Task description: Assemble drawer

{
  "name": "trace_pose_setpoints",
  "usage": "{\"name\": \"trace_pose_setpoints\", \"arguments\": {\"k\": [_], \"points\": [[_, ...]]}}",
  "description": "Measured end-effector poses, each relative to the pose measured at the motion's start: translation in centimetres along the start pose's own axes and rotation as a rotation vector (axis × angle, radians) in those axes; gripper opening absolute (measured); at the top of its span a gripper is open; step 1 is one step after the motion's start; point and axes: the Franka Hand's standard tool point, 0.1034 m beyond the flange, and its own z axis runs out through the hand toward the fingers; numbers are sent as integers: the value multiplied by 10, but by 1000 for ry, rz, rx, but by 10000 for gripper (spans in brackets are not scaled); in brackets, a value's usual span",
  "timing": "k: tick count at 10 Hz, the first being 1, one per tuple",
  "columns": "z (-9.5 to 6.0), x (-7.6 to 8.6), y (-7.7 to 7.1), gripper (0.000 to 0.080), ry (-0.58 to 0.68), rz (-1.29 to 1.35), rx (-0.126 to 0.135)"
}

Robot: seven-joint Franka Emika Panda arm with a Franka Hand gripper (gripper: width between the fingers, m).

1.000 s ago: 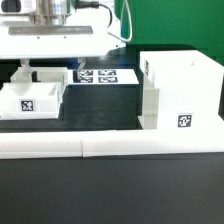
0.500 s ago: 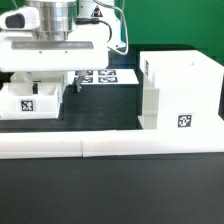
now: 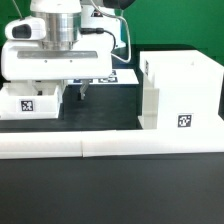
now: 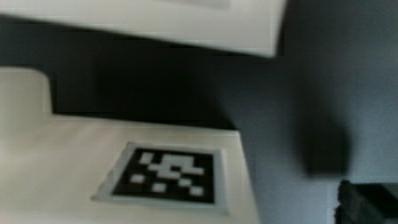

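Observation:
A small white open tray (image 3: 40,102) with a square tag (image 3: 28,104) sits at the exterior view's left. My gripper (image 3: 52,92) hangs low right over it. It is open, with its fingers wide apart; one dark fingertip (image 3: 82,93) is just off the tray's right wall. The large boxy housing (image 3: 185,85) with its tag (image 3: 185,122) stands at the right. The wrist view is blurred: it shows a tag (image 4: 169,172) on a white surface close below, and a dark finger (image 4: 317,120). A second tray is behind the first.
The long low white border rail (image 3: 110,148) runs along the front. The marker board (image 3: 112,78) lies behind, between tray and housing, mostly hidden by my hand. Black table (image 3: 105,110) shows between tray and housing.
My gripper has come down from above and shifted slightly right, now low over the left tray. The tray and housing have not moved.

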Motion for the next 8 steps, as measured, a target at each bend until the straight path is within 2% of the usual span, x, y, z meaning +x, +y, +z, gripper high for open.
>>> {"name": "trace_pose_setpoints", "arguments": {"k": [3, 5, 6, 7, 8], "points": [[1, 0, -2, 649, -2, 2, 0], [1, 0, -2, 391, -2, 1, 0], [1, 0, -2, 391, -2, 1, 0], [1, 0, -2, 196, -2, 1, 0], [1, 0, -2, 71, -2, 1, 0]]}}
